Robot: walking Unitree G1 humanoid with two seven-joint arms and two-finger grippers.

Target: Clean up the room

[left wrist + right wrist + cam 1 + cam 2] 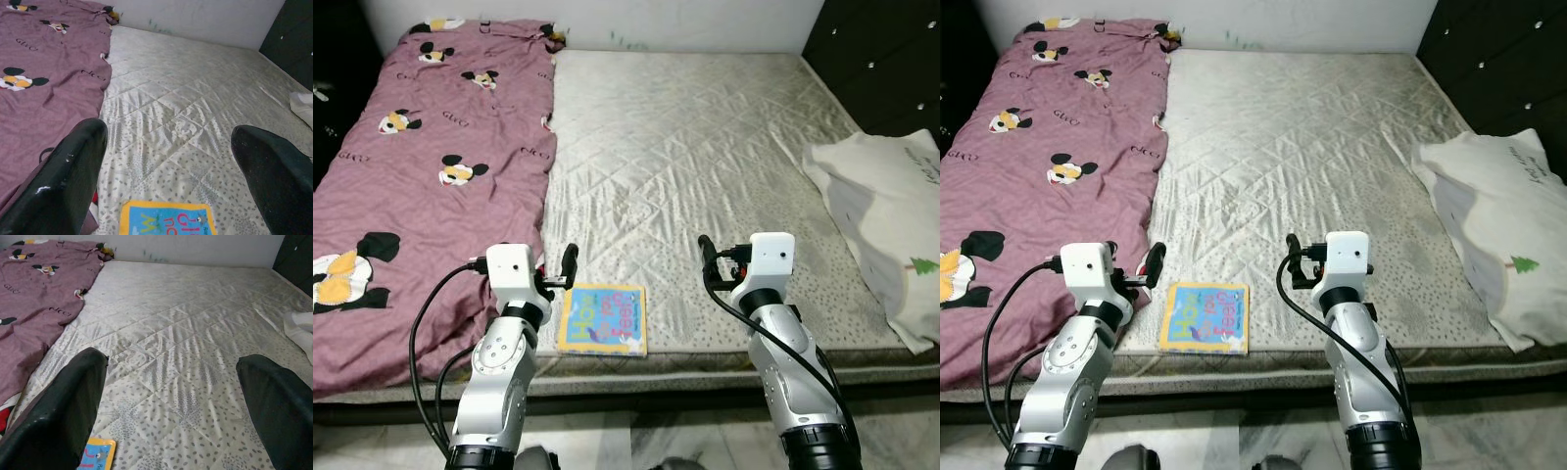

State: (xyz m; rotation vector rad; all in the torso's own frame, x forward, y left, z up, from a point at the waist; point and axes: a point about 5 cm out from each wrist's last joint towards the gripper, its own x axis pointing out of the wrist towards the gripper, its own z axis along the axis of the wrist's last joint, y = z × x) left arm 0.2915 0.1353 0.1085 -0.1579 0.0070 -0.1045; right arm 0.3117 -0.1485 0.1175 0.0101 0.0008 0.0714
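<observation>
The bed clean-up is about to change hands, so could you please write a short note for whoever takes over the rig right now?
Left gripper: open, holding nothing, raised over the near edge of the mattress, just by the book.
Right gripper: open, holding nothing, raised over the mattress to the book's right.
Colourful children's book: flat at the near edge, between the arms.
Purple blanket: spread over the left side.
White pillow: at the right edge.
Done: nothing visibly tidied.
Left: probably grasp the book first.

Home bedroom: mattress, blanket, pillow

"GUCCI" on purple blanket
</observation>
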